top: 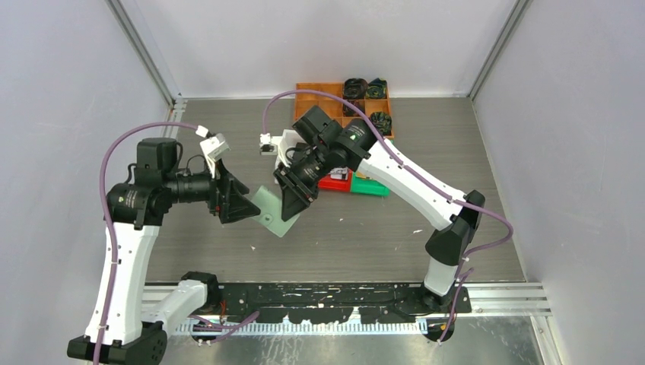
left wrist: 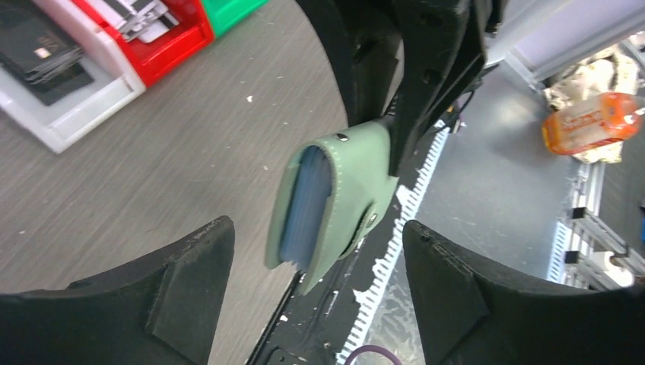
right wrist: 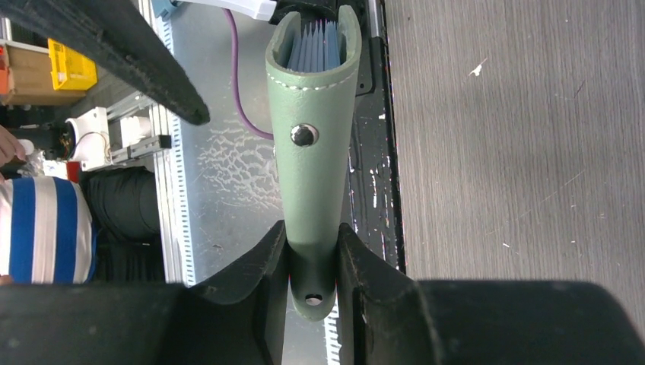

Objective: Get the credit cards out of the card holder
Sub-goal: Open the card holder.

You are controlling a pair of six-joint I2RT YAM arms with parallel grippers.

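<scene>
The sage-green card holder (top: pixel 271 214) hangs in the air over the table's middle, folded, with bluish pockets showing at its open edge (left wrist: pixel 308 209). My right gripper (top: pixel 293 199) is shut on its strap end (right wrist: pixel 313 258). The holder's body (right wrist: pixel 316 152) sticks out from the jaws. My left gripper (top: pixel 247 204) is open, its fingers on either side of the holder (left wrist: pixel 335 190) without touching it. Black cards (left wrist: pixel 34 49) lie in a white bin and silvery cards (left wrist: pixel 141 15) in a red bin. I cannot see any card inside the pockets.
The white bin (left wrist: pixel 84 114), the red bin (top: pixel 335 183) and a green bin (top: pixel 370 187) stand behind the right gripper. An orange compartment tray (top: pixel 323 95) with dark fabric bundles (top: pixel 365 87) sits at the back. The black base rail (top: pixel 319 293) runs along the near edge.
</scene>
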